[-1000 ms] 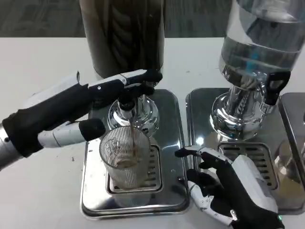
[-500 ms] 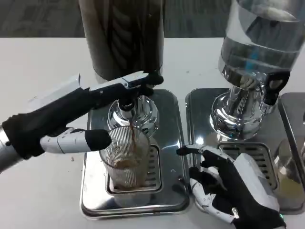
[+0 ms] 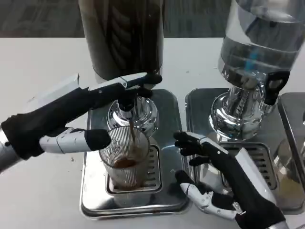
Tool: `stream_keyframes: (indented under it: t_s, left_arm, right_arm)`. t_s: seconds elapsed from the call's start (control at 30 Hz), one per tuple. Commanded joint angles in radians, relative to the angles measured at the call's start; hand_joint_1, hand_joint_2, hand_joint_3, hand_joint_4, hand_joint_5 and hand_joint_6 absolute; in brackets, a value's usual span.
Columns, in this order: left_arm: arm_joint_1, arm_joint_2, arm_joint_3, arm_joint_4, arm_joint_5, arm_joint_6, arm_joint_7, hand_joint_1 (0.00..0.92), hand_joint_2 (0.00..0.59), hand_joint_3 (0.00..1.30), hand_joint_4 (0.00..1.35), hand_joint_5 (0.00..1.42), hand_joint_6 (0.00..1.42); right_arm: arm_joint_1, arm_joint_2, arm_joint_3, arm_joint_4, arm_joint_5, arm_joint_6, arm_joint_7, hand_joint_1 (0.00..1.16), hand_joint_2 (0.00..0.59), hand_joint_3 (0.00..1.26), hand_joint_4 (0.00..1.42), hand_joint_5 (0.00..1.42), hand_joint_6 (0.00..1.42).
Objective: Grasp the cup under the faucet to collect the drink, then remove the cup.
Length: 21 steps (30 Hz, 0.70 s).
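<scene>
cup (image 3: 125,157) under faucet (image 3: 127,106), filling | left hand (image 3: 83,119) on tap | right hand (image 3: 224,183) open nearby

Access to the ribbed glass cup (image 3: 125,160) from above is blocked by the faucet (image 3: 127,106) and the left hand (image 3: 90,102) across it. The cup's left side is closed by a left-hand finger. Its right side faces bare drip tray (image 3: 169,143), with the right hand (image 3: 224,183) spread just beside. The dark dispenser (image 3: 121,36) walls off the rear.
</scene>
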Motion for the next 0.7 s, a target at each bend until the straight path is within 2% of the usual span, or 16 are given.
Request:
stream_keyframes:
  t_s: [0.03,0.13,0.27,0.43,0.7]
  left_arm:
    - [0.031,0.023,-0.029,-0.001,0.034,0.002,-0.027,0.0,0.007,0.11,0.07,0.17,0.15]
    - [0.032,0.026,-0.029,-0.001,0.034,0.002,-0.025,0.0,0.007,0.11,0.07,0.17,0.15]
    - [0.032,0.029,-0.03,-0.004,0.032,0.003,-0.022,0.0,0.009,0.11,0.07,0.18,0.15]
    - [0.032,0.032,-0.032,-0.006,0.032,0.003,-0.019,0.0,0.013,0.1,0.06,0.18,0.15]
    - [0.034,0.037,-0.036,-0.008,0.033,0.002,-0.014,0.0,0.017,0.09,0.06,0.19,0.15]
  right_arm:
    - [-0.024,-0.004,0.004,0.012,0.042,-0.03,0.047,0.79,0.329,0.22,0.24,0.32,0.41]
    - [-0.053,-0.008,0.01,0.028,0.072,-0.027,0.098,0.77,0.316,0.18,0.2,0.27,0.32]
    - [-0.076,-0.003,0.008,0.038,0.08,-0.017,0.126,0.71,0.309,0.13,0.13,0.16,0.21]
    - [-0.096,0.0,0.01,0.047,0.084,-0.01,0.149,0.7,0.307,0.12,0.09,0.1,0.18]
    - [-0.129,-0.001,0.017,0.067,0.088,-0.001,0.194,0.73,0.295,0.08,0.05,0.03,0.13]
